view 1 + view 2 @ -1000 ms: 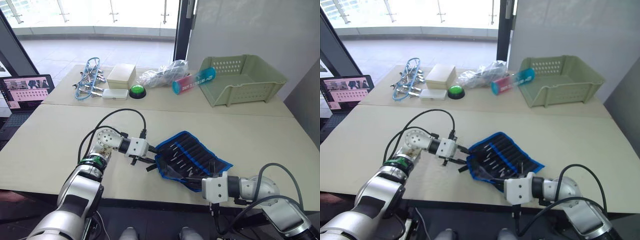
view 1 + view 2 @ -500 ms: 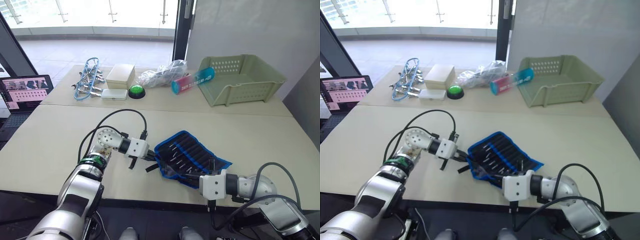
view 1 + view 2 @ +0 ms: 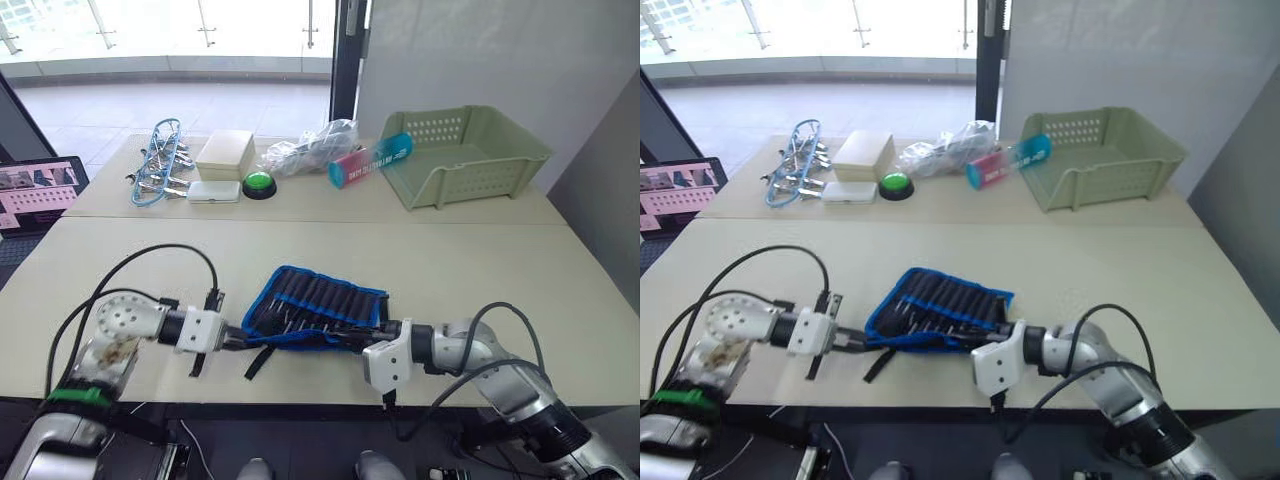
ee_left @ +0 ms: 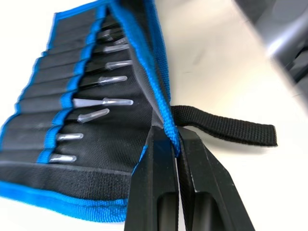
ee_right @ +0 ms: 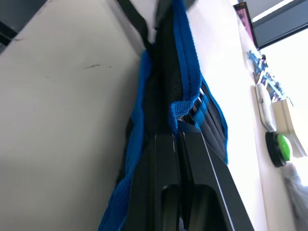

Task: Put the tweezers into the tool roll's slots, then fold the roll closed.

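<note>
Both arms have swung left since 1 s ago; near flap of the tool roll (image 3: 312,308) is now lifted. Eye views: roll lies mid-table near front edge, tweezers (image 3: 290,318) tucked in slots (image 3: 330,296). Left gripper (image 3: 236,340) pinches roll's near-left edge, right gripper (image 3: 372,336) its near-right edge; strap (image 3: 257,361) trails toward the front. Green basket (image 3: 470,152) far right. L wrist: fingers (image 4: 156,159) clamped tight on blue edging (image 4: 166,115), tweezer tips showing. R wrist: fingers (image 5: 166,159) closed on blue hem.
</note>
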